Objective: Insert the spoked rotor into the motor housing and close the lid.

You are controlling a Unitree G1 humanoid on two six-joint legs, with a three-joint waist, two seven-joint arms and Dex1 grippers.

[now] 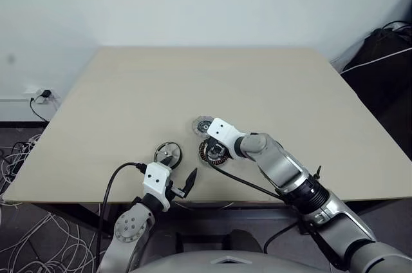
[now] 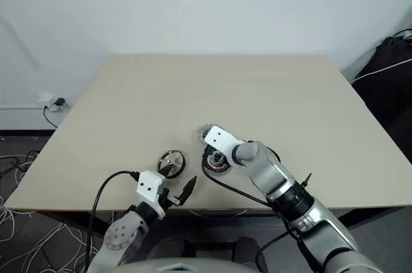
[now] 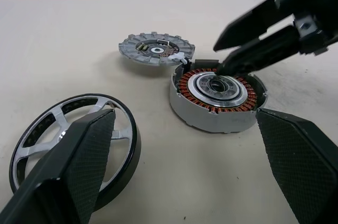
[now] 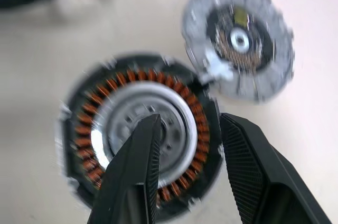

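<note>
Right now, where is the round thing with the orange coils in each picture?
Left eye view: the motor housing sits near the table's front edge, under the right gripper.
Right eye view: same spot.
Left wrist view: right of centre.
Right wrist view: lower centre.
Shared landmark: the grey lid, right beside it.

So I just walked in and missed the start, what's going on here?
A robot is putting a small motor together on a table. Its right gripper hangs part open over the motor housing with nothing held. The lid lies open beside the housing. The spoked rotor is still on the table, right before the open, empty left gripper.
</note>
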